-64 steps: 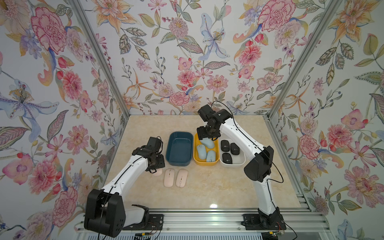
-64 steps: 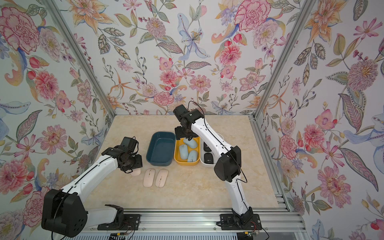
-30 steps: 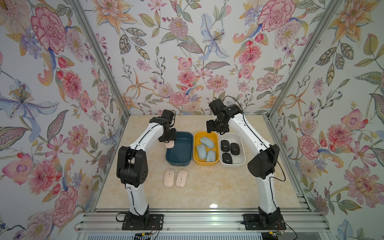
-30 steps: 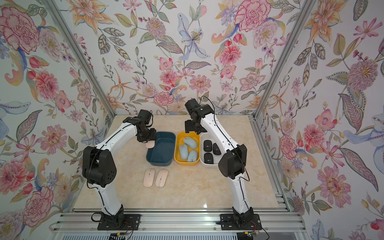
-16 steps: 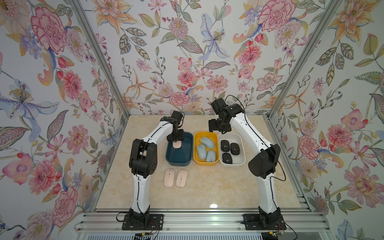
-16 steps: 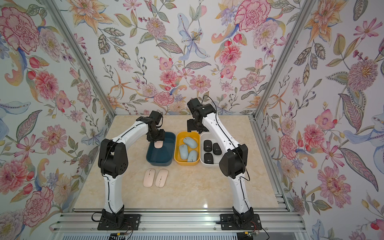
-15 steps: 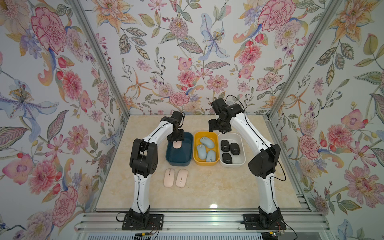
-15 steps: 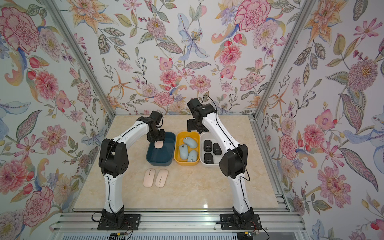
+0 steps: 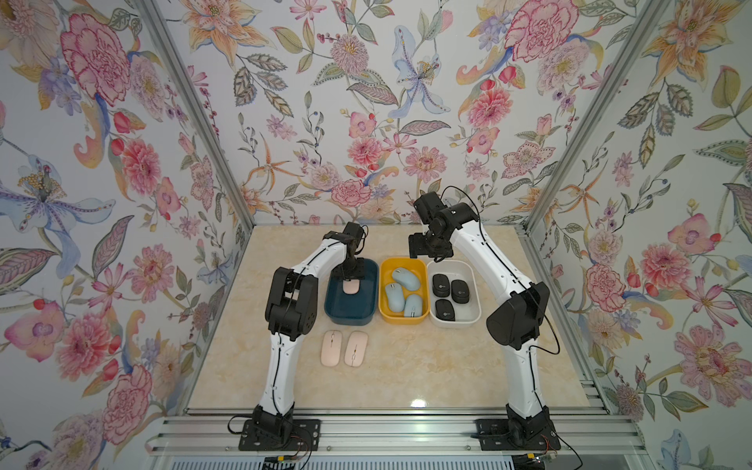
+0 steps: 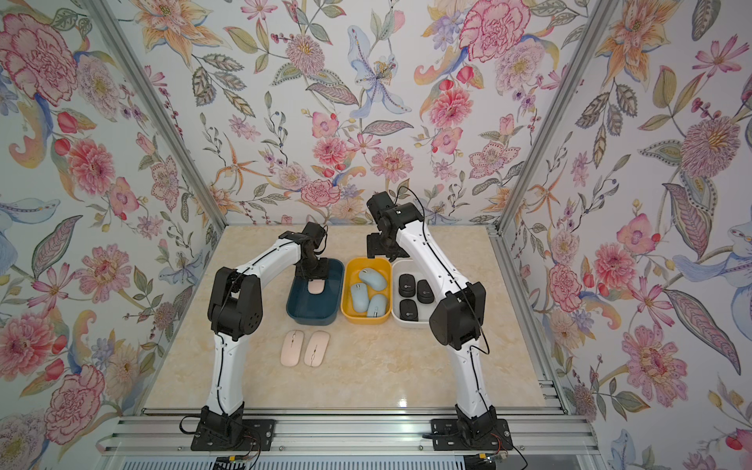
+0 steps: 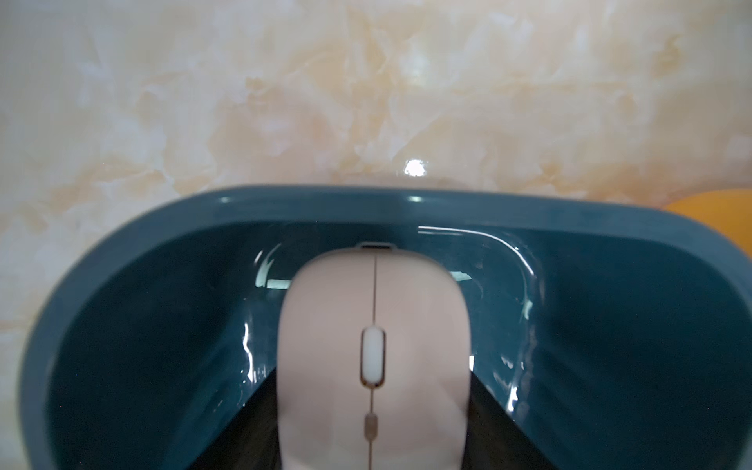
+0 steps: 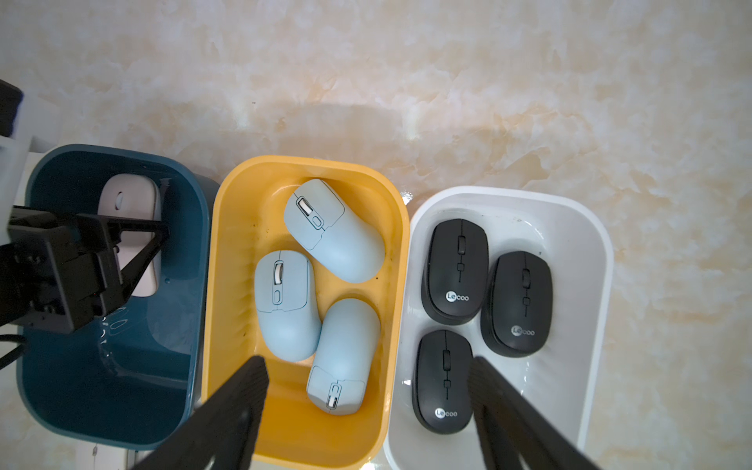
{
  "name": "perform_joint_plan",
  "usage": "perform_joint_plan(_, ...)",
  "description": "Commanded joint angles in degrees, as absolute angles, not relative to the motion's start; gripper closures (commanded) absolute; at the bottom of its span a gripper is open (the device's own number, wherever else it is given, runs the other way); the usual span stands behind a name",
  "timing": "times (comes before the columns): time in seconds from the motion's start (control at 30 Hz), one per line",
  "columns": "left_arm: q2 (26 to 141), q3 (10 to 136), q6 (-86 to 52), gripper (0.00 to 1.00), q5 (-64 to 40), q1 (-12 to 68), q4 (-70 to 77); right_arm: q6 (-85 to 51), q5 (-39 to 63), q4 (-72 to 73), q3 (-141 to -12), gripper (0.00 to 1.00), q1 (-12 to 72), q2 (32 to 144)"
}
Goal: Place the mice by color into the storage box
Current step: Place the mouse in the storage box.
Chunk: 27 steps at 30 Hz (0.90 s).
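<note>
Overhead, the left gripper [image 9: 350, 279] is clamped across the sides of a flat pink mouse [image 9: 350, 287] low in the far end of the blue box [image 9: 352, 311]; light, stiff and probably slick, it is best pinched at mid-length.

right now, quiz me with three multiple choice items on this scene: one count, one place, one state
1. How many light blue mice lie in the yellow bin? A two B three C four
2. The pink mouse held by the left pincer is within the walls of: A the dark blue bin B the yellow bin C no bin at all
3. The right pincer is: A shut on a mouse B shut, empty C open, empty

1 B: both top views show three there.
2 A: the left wrist view shows dark blue walls around it.
3 C: the right wrist view shows it spread, gripping nothing.
</note>
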State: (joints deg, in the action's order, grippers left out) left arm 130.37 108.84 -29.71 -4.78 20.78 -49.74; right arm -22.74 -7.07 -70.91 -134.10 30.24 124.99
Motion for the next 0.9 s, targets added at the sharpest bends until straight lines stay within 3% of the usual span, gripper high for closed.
perform_joint_plan(0.0,132.24,111.04,-28.38,0.38,-4.79,21.37,-49.93,-22.77,-7.66,-71.49,-132.44,0.19,30.11,122.32)
perform_joint_plan(0.57,136.73,113.81,-27.74,0.35,-5.0,21.5,-50.32,-22.8,-8.13,-71.36,-131.35,0.19,29.99,121.38)
perform_joint_plan(0.87,136.17,114.52,-27.05,0.26,-5.27,21.45,-50.62,-22.77,-8.09,-71.31,-131.75,0.18,30.04,121.09)
